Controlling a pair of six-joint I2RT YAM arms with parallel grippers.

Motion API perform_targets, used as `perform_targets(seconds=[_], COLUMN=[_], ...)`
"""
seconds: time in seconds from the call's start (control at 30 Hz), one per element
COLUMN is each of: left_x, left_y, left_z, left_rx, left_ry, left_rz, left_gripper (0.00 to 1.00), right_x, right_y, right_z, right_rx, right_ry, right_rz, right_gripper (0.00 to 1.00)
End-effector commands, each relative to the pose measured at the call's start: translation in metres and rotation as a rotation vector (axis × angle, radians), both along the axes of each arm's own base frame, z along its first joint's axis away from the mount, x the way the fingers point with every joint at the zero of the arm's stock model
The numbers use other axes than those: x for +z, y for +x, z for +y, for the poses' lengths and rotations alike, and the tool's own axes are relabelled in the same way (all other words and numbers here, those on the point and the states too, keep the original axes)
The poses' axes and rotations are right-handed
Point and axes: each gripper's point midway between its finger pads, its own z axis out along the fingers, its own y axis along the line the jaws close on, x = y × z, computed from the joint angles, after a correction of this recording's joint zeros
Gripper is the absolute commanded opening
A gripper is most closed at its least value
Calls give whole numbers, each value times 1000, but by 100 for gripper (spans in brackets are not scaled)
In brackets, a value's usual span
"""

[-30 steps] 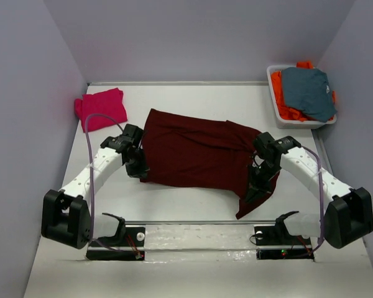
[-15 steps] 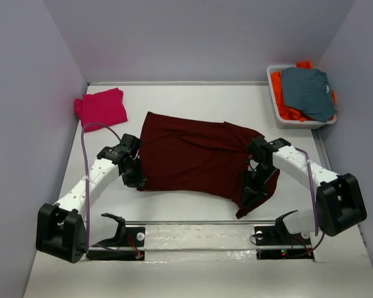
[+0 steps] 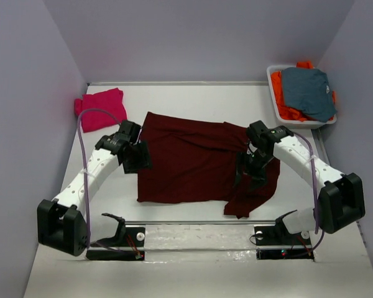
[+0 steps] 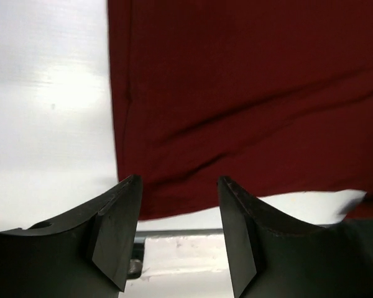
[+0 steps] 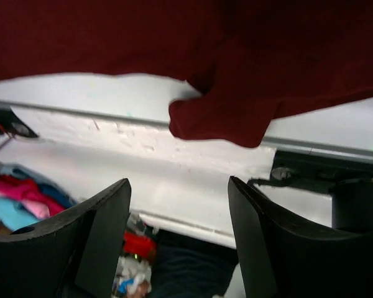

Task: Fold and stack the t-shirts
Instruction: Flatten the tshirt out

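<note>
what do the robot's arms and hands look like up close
Left arm and right arm: white shells, black joints and bases, and a thin purple cable looping beside each. Left hand and right hand: two matte black wedge-shaped fingers.

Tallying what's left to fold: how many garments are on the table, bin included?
4: maroon t-shirt spread mid-table, pink t-shirt folded far left, grey-blue garment over orange garment in the bin far right. More may hide beneath.
</note>
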Motion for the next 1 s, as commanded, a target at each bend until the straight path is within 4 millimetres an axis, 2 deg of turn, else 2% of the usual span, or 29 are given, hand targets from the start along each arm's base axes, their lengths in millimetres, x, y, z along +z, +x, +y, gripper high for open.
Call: perform_targets(seconds=[0.0,0.03,0.07,0.1,0.17,0.2,0.23,0.27,0.33,0.37,0.4,0.43,0.47,0.53,0.63,0.73,0.77,0.87,0.97], left_x=[38,30,31,31,31,38,35,23,16,14,21,11,16,6,-4,-18,-28,-44,-43], left_y=[67,75,86,101,117,140,148,156,171,184,188,195,201,203,199,192,191,191,200], left_z=[-28,-38,-45,-55,-64,-70,-70,-73,-70,-75,-77,-75,-78,-83,-91,-92,-89,-85,-84], left_rx=[-40,-58,-70,-80,-94,-103,-101,-107,-96,-111,-113,-108,-111,-125,-135,-129,-122,-120,-116], left_ry=[-62,-88,-105,-127,-146,-164,-166,-160,-157,-166,-170,-170,-177,-192,-235,-245,-230,-200,-184], left_rz=[-142,-101,-112,-109,-109,-140,-135,-102,-86,-82,-100,-75,-87,-52,-14,13,28,59,44], left_gripper=[62,59,58,57,56,56,56,56,56,55,55,54,54,53,52,47,46,39,38], right_x=[13,14,15,17,17,16,15,14,15,16,16,15,13,4,-5,-21,-32,-43,-42], right_y=[65,79,89,110,133,154,164,178,199,209,216,228,232,240,237,223,218,221,231], right_z=[-2,1,4,11,9,8,7,7,1,-7,-11,-12,-10,-7,2,-3,-8,-15,-17], right_rx=[-97,-123,-135,-154,-193,-226,-244,-260,-296,-321,-330,-326,-317,-292,-266,-256,-255,-263,-269], right_ry=[-123,-126,-127,-123,-120,-110,-102,-91,-78,-83,-89,-91,-86,-71,-29,-52,-80,-124,-147], right_rz=[-201,-234,-251,-286,-305,-316,-320,-320,-346,-354,-357,-364,-359,-322,-281,-248,-233,-241,-259], right_gripper=[69,69,69,69,69,69,69,69,69,69,69,69,69,68,66,66,66,65,66])
